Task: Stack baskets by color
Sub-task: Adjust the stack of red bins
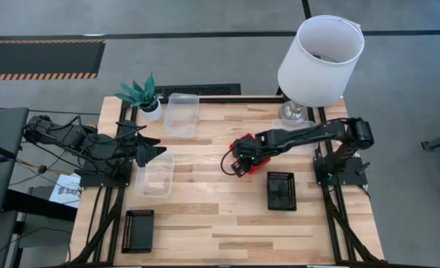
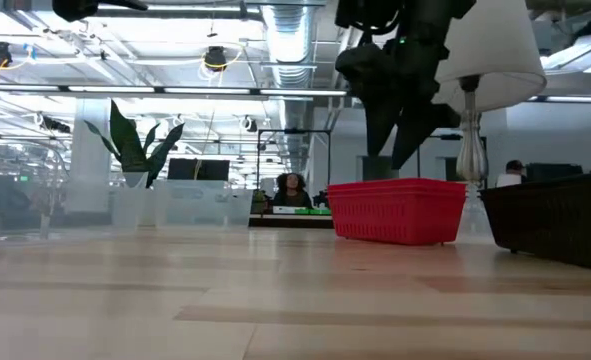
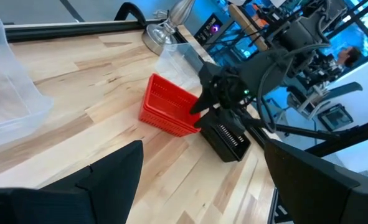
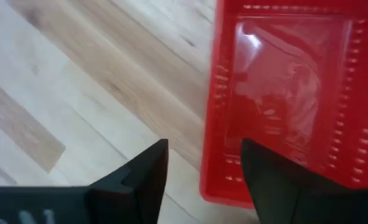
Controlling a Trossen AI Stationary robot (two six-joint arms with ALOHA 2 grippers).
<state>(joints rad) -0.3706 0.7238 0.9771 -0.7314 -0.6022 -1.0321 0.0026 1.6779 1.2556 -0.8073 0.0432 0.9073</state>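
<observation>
The red mesh plastic basket [image 1: 243, 149] sits near the centre of the light wooden slatted table [image 1: 227, 223]. The right gripper [image 4: 203, 163] hangs directly above it, fingers spread apart astride one basket wall, gripping nothing. A black mesh basket [image 1: 281, 190] lies toward the right edge, another black mesh basket [image 1: 138, 230] near the front-left corner. One clear see-through basket [image 1: 182, 114] rests at the back edge, a second clear basket [image 1: 158, 173] by the left edge. The left gripper [image 1: 151, 147] waits over the left edge, fingers wide and empty.
</observation>
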